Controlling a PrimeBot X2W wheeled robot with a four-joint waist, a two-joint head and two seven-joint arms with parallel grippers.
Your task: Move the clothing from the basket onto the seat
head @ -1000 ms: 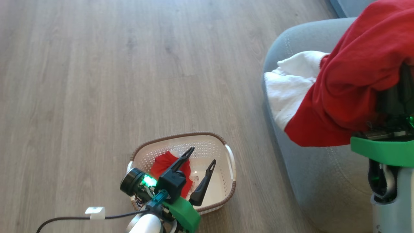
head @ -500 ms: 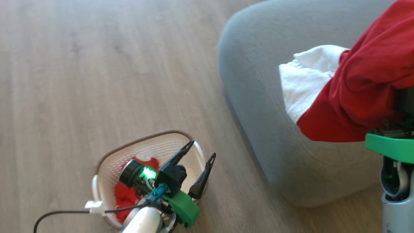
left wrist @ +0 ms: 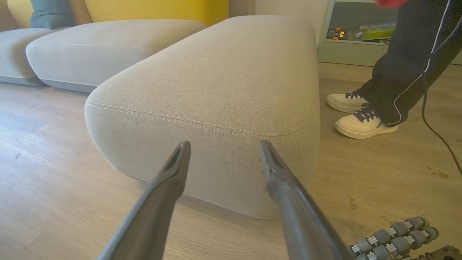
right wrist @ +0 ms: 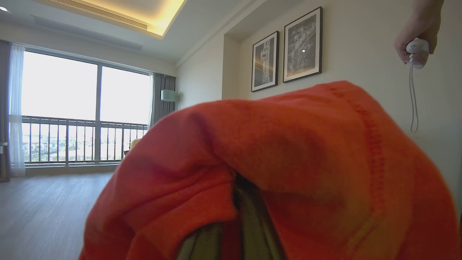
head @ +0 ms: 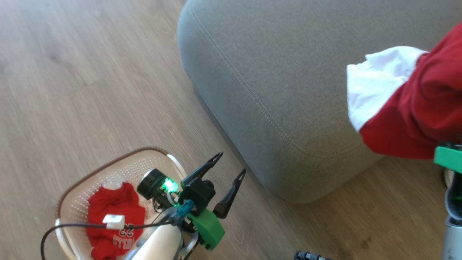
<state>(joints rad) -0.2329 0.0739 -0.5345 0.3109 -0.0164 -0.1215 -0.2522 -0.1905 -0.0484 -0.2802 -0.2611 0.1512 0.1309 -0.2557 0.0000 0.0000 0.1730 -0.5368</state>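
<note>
The head camera is swinging toward the seat (head: 288, 90), so the whole picture is shifting. A second ago only a corner of the seat was showing at the right. Now its rounded end is taking up the upper middle, and the basket (head: 119, 171) is sitting at the lower left. That is the camera turning, not the things moving. For the task, I judge the robot is lining up for the drop rather than for another pick.

The right gripper (right wrist: 236, 231) is staying clamped on the red garment (head: 426, 108), which is draping right over its fingers. The cloth, with its white part, is hanging over the seat's right side; whether it is already touching the seat I cannot tell from here. The left gripper (head: 231, 163) is holding its jaws wide with nothing between them, hovering low between the seat's near corner and the basket.

The basket is standing on the floor, apart from the seat's near left corner. It is still holding one red jersey (head: 112, 213) with white lettering (so the job is roughly half done, I'd judge).
</note>
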